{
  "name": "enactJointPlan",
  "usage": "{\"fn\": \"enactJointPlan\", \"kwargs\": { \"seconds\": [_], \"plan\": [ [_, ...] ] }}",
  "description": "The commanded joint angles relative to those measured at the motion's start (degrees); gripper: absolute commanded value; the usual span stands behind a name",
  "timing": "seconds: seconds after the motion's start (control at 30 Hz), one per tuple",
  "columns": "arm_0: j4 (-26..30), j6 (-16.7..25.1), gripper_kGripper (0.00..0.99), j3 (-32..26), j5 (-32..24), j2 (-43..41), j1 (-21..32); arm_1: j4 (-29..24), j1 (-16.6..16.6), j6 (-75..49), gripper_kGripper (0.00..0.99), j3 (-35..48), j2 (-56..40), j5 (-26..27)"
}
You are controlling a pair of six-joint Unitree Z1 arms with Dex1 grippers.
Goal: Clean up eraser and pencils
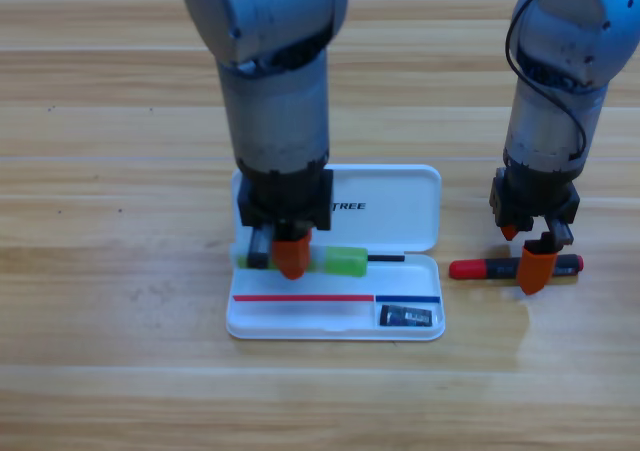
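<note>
The light green pencil is held above the white case's tray, its left part in my left gripper, which points straight down. The dark eraser sits in the tray's small lower right compartment. The red and black pencil lies on the table just right of the case. My right gripper is down over its right half, open, with one orange jaw in front of the stick and the other behind it.
The case's open lid lies flat behind the tray. Both grey arms come down from the top edge, and the left one hides the lid's left part. Bare wooden table surrounds the case.
</note>
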Motion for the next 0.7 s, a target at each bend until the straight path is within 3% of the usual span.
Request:
{"fn": "enactJointPlan", "kwargs": {
  "seconds": [0.03,0.2,0.3,0.7],
  "plan": [
    [-2.5,-0.7,0.000,0.5,-0.3,5.9,-1.2,-0.9,-1.9,-1.7,0.693,1.9,4.5,1.3],
    [-4.9,-0.7,0.000,1.9,-0.4,6.3,-1.1,-1.9,-2.0,-2.5,0.210,3.5,4.8,3.6],
    [-6.1,-0.6,0.000,3.4,-0.4,6.2,-0.9,-2.0,-2.0,-2.4,0.015,3.8,5.4,3.8],
    [-9.1,-0.8,0.000,8.0,-1.3,4.8,-0.3,-7.1,-2.2,-0.5,0.000,6.3,3.1,0.7]
  ]
}}
